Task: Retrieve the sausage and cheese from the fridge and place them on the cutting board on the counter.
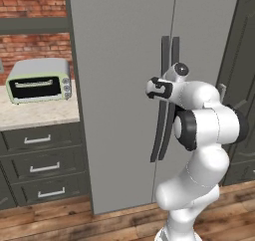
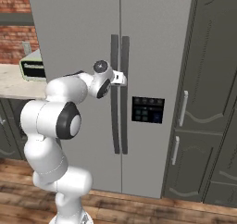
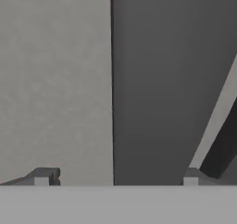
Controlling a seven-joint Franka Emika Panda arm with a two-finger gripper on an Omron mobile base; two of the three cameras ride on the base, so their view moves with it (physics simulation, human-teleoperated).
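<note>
The grey fridge [image 1: 119, 85] stands shut, with both doors closed. Its two long dark handles [image 2: 119, 93] run side by side down the middle seam. My gripper [image 2: 122, 78] is up against these handles at about chest height. In the hand view my gripper [image 3: 118, 179] is open, its fingertips [image 3: 44, 177] set wide apart, and one dark handle [image 3: 157, 89] lies between them with a gap on the left. The sausage and cheese are hidden behind the doors. The cutting board is out of view. The beige counter [image 1: 35, 113] lies left of the fridge.
A pale green toaster oven [image 1: 39, 80] sits on the counter against the brick wall. Dark grey drawers [image 1: 40, 160] are below it. Tall dark cabinets [image 2: 203, 102] flank the fridge's right side. A dark control panel [image 2: 147, 109] is on the right door.
</note>
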